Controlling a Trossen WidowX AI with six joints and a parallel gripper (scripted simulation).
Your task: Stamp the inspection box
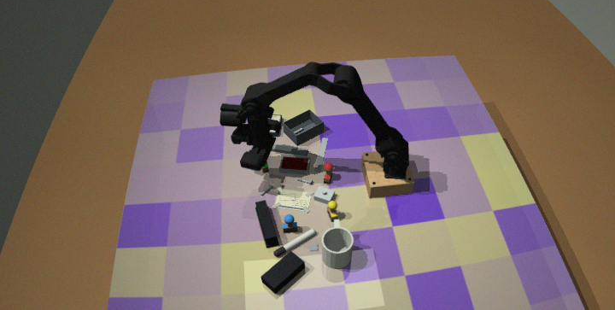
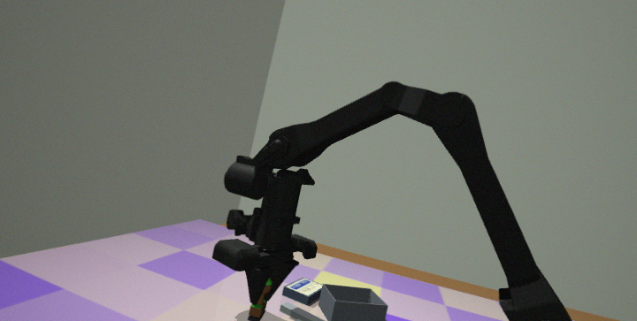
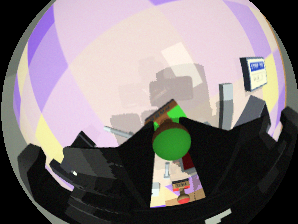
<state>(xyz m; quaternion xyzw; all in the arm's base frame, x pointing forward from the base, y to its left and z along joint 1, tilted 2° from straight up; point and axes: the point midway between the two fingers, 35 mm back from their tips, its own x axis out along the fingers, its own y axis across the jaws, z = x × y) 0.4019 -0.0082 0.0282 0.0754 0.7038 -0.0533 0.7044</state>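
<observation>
So we've got our black parallel-jaw gripper (image 1: 254, 159) (image 2: 259, 301) (image 3: 166, 123) clamped onto the green-knobbed stamp with a brown wooden body (image 1: 265, 167) (image 2: 262, 299) (image 3: 172, 142), and in the exterior view it's leaning a bit. We can't tell if its foot touches the bench (image 1: 197, 183) (image 2: 116, 274) (image 3: 115, 55), or read the word on it, so no promises it's the PASS one.

The open ink pad with the dark red surface (image 1: 294, 164) (image 3: 188, 161) is just beside it, with the cream printed paper card (image 1: 292, 201) on the bench nearby. The card's print is too small for us to make out the inspection box.

Three other stamps stand around there: a red-knobbed one (image 1: 328, 171) (image 3: 183, 195) near the pad, a yellow-knobbed one (image 1: 332, 209) and a blue-knobbed one (image 1: 289, 222) near the card. We've also got a dark grey open box (image 1: 296, 134) (image 2: 356, 307) behind the pad in the top view, plus a light grey round mug (image 1: 336, 254) near a white marker with a black end (image 1: 295, 242).
</observation>
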